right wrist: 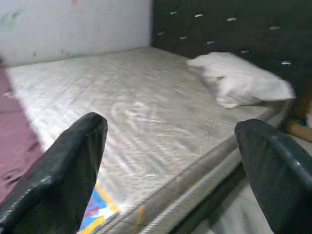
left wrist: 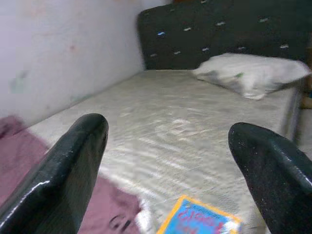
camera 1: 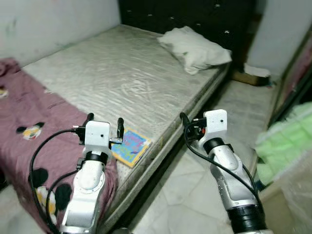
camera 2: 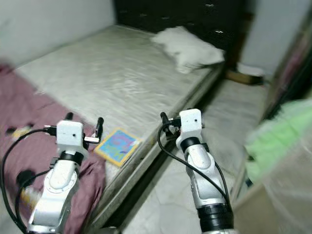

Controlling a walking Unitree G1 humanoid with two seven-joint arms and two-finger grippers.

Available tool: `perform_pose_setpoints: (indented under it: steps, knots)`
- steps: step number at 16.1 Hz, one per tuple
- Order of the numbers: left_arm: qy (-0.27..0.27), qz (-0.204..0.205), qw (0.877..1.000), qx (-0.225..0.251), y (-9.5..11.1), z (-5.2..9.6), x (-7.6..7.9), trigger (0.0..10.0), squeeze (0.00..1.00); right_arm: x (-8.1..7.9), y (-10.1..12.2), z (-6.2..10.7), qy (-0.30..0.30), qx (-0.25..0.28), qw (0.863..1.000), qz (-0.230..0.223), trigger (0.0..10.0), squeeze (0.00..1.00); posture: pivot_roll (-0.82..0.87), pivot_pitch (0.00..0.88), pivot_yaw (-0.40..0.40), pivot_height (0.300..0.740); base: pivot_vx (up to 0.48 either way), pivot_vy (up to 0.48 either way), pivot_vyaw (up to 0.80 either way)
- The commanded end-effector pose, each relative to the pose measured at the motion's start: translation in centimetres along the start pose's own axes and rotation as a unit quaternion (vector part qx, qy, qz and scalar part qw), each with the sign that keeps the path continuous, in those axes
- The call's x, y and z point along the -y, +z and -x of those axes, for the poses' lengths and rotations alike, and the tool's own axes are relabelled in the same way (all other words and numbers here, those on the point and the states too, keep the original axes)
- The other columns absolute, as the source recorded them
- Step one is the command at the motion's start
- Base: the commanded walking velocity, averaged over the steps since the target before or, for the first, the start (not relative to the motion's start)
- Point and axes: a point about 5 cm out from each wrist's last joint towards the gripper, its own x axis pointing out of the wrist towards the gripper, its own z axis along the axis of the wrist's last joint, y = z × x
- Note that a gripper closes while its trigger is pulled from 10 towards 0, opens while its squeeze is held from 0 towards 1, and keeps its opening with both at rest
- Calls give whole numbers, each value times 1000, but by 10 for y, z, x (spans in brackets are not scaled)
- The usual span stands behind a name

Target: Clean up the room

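A colourful book (camera 1: 130,146) with a yellow border lies flat at the near edge of the bare mattress (camera 1: 122,73). A maroon blanket (camera 1: 29,122) with cartoon prints covers the mattress's left end. A white pillow (camera 1: 195,48) rests at the far end by the dark headboard (camera 1: 195,14). My left gripper (camera 1: 105,120) hovers open above the blanket's edge, just left of the book (left wrist: 200,219). My right gripper (camera 1: 191,124) is held open and empty over the mattress's side edge, to the right of the book (right wrist: 97,212).
A tiled floor strip (camera 1: 185,190) runs along the bed's right side. Pale green bundles (camera 1: 287,141) sit at the right edge, in front of dark furniture. A small box with white stuff on it (camera 1: 251,75) lies on the floor beyond the bed's corner.
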Motion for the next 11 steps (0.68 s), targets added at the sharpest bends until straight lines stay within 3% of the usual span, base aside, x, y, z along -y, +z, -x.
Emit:
perform_pose_setpoints:
  steps: [1,11]
  knots:
    - [7,-2,1000,2,1,0,-4,10000,0,-7,5,-2,12,10,1000,-5,10000,0,16,0,-21,740,0,0,794]
    - [7,10,1000,-3,0,-1,-3,10000,0,-6,5,-1,9,13,1000,-7,10000,0,12,0,-24,740,0,0,791]
